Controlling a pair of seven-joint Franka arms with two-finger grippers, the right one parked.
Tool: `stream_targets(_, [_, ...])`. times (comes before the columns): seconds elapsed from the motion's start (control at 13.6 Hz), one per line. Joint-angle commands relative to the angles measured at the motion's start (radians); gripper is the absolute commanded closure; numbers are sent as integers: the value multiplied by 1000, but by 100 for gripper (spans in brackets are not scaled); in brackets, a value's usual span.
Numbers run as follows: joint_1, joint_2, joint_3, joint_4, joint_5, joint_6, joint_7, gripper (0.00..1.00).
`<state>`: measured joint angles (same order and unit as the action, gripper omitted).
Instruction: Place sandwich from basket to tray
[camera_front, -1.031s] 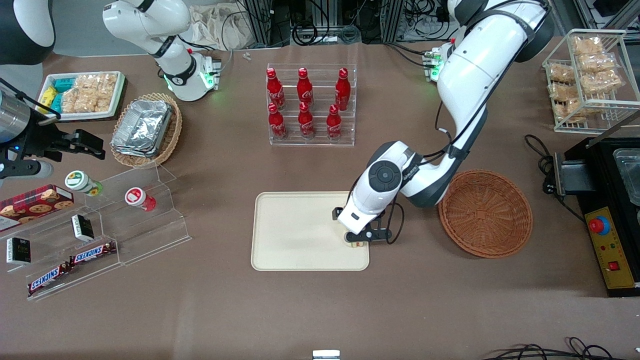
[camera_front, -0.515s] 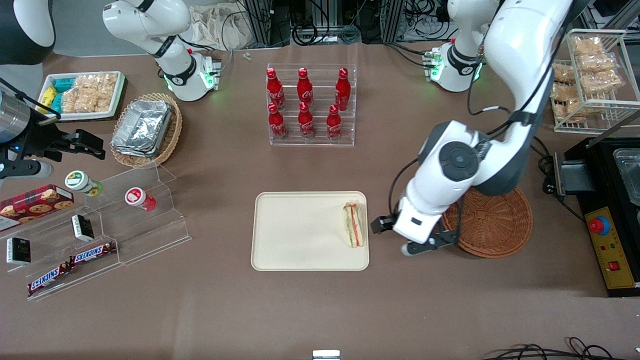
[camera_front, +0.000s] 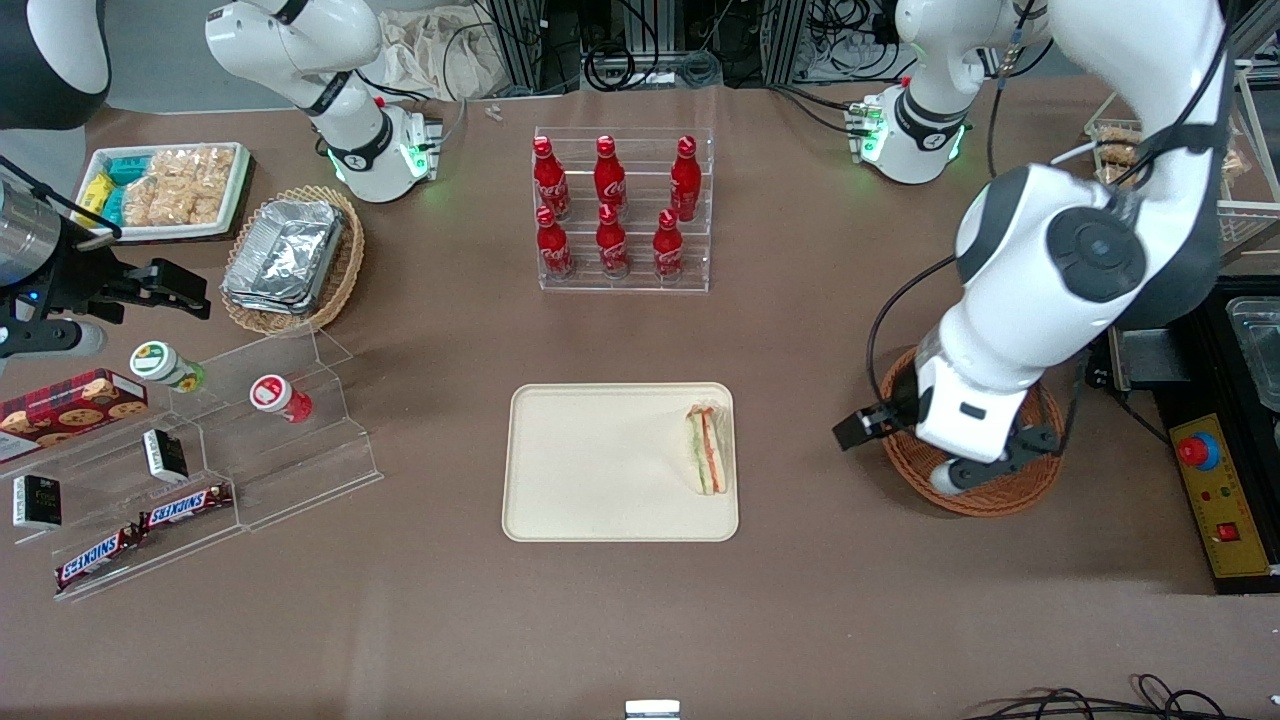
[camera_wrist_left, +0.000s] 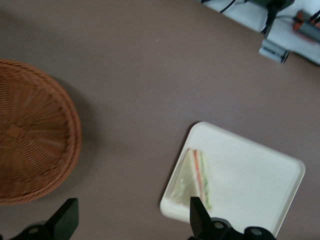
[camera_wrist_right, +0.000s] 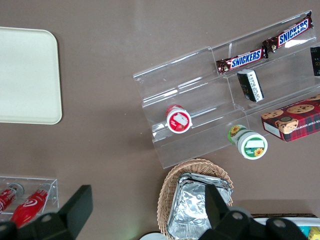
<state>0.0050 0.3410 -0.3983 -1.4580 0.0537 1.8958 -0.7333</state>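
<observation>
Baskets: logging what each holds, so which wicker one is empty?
The reddish-brown basket beneath the open gripper; the paler basket holds foil containers.

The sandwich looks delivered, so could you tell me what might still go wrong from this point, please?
1. The sandwich lies right at the tray rim nearest the basket, so a nudge to the tray could tip it off.
2. The gripper, open and empty, hangs above the basket; dropping lower might catch the wicker rim.
3. The clear wrap may let the wedge slide on the smooth tray.
</observation>
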Motion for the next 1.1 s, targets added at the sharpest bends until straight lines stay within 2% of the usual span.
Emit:
stream_targets(0.0, [4, -42, 19, 11, -25, -130, 110, 1])
stream_targets(0.22, [-5, -79, 68, 7, -32, -220, 187, 1])
stream_targets(0.44, [-10, -141, 147, 4, -75, -305, 278, 1])
stream_targets(1.03, [-31, -276, 291, -37, -75, -452, 472, 1])
